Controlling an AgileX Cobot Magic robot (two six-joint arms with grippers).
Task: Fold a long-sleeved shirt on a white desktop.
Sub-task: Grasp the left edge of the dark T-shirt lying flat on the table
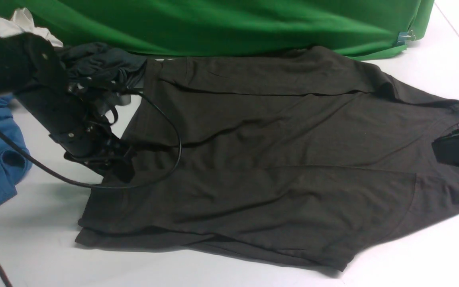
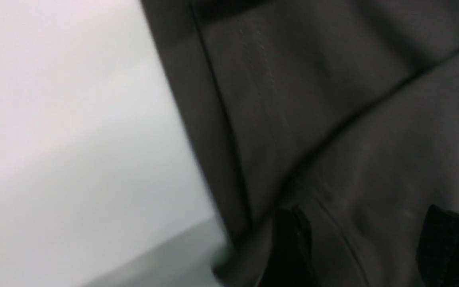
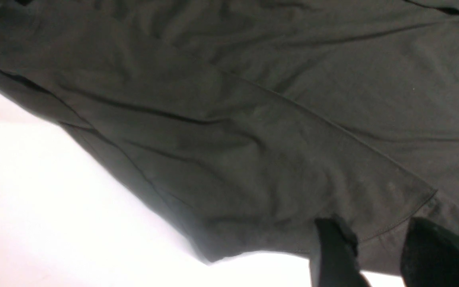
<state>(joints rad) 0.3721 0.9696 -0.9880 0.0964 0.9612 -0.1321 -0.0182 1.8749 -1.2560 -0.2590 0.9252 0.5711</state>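
- The left gripper (image 2: 367, 251) is seen in its wrist view with its fingers (image 2: 293, 247) set well apart. Cloth lies under them, but nothing is gripped.
- In the front view this gripper is placed at the middle left of the frame, low over the hem edge of the long-sleeved shirt (image 1: 277, 159).
- The right gripper (image 3: 377, 255) is shown partly open, with a clear gap between its fingers. A stitched edge of the shirt runs across that gap, and no pinch on it can be made out.
- In the front view the right gripper is found at the right edge of the frame, over the collar end.
- The shirt is spread across the centre of the white desktop (image 1: 34, 247), hem toward the left of the frame and neck toward the right.
- Both sleeves appear to be laid inward over the body, one along the upper edge and one along the lower. That stage is judged done.
- The lengthwise fold, hem toward collar, is judged not yet made.
- The cloth is thin, very dark brownish-black knit, creased by long soft wrinkles, with layered edges at the lower left.
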